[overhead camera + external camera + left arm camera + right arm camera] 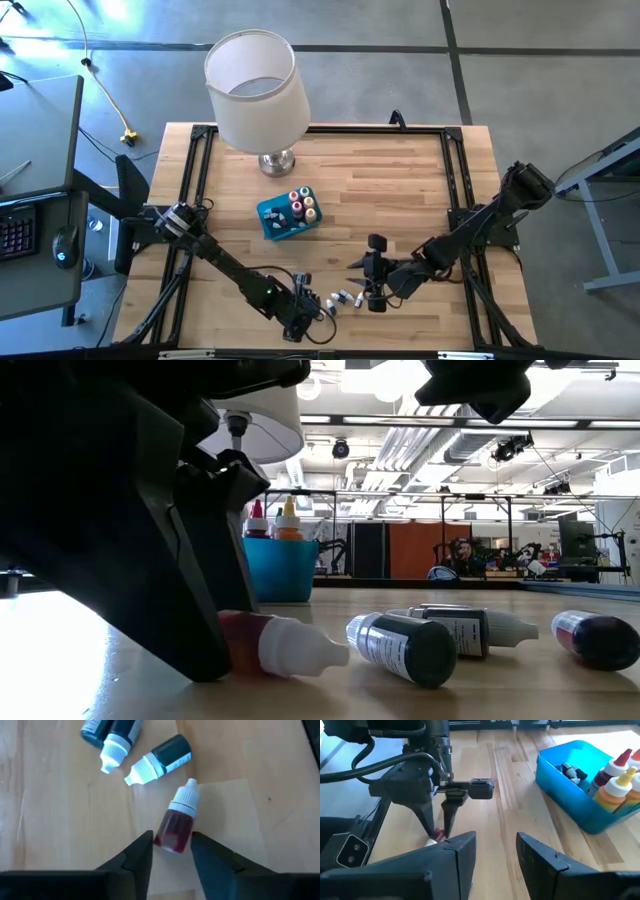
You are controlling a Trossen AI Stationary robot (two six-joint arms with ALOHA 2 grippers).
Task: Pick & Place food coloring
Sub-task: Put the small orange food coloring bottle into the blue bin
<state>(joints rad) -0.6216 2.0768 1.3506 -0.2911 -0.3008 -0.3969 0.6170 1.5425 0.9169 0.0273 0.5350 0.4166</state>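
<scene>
Several small food coloring bottles lie on their sides near the table's front edge: a red one (176,822) with a white cap, two dark ones (167,757) (112,732) beyond it, and another dark one (600,638) farther right. My left gripper (171,836) reaches down to the red bottle and is closing on it. My right gripper (495,847) hangs open above the table a little to the right, with nothing between its fingers. More bottles (302,205) stand upright in the blue tray (275,222). My left gripper has the red bottle's lower body (175,834), near its base, between its two fingers. The fingers slant down from the near left and lie along the bottle, one on each side. The bottle lies on its side on the table, with its white cap (186,795) pointing away from the gripper.
A lamp with a white shade (255,85) stands at the table's far side behind the blue tray. Black rails (455,190) run along the table's edges. Bare wood (390,190) lies between the tray and the right rail.
</scene>
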